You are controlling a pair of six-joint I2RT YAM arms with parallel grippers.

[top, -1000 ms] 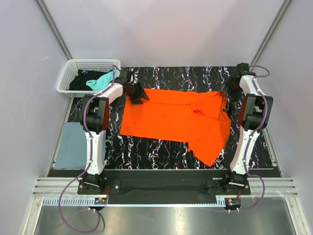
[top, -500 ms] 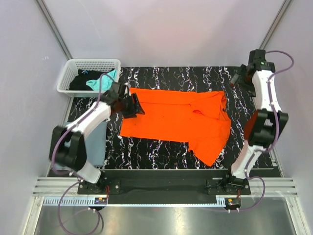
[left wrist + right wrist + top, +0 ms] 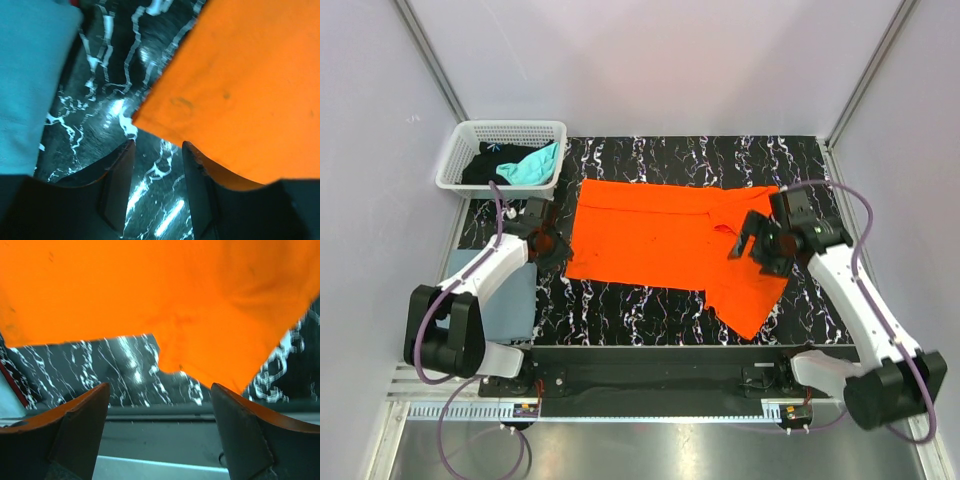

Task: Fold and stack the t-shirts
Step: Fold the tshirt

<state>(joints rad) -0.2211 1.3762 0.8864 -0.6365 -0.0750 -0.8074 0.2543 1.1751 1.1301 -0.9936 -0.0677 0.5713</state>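
1. On the black marbled table (image 3: 650, 155) and beside it, four t-shirts can be counted: one orange t-shirt (image 3: 650, 240), one grey-blue t-shirt (image 3: 517, 300), one teal t-shirt (image 3: 532, 166) and one black t-shirt (image 3: 483, 170); one white basket (image 3: 510, 127) and two arms complete the count.
2. The orange t-shirt lies spread across the middle of the table; a rumpled sleeve sits at its 2 o'clock, and a flap reaches toward 5 o'clock, near the front edge.
3. The grey-blue t-shirt lies folded flat at the table's 8 o'clock, apart from the orange one; marbled surface shows between them.
4. The basket stands at the table's 10 o'clock; the teal and black t-shirts lie bunched inside it, the teal one at 3 o'clock of the black.
5. The left arm has its elbow low at 8 o'clock and its forearm running toward 1 o'clock over the grey-blue t-shirt; the left gripper (image 3: 552, 246) sits just beside the orange t-shirt's near-left corner; in the wrist view its fingers (image 3: 120, 170) stand apart with only table between them, the orange corner just ahead.
6. The right arm stretches from 5 o'clock toward 11 o'clock; the right gripper (image 3: 760, 246) hangs above the orange t-shirt's right part; its jaws are spread wide and hold nothing.
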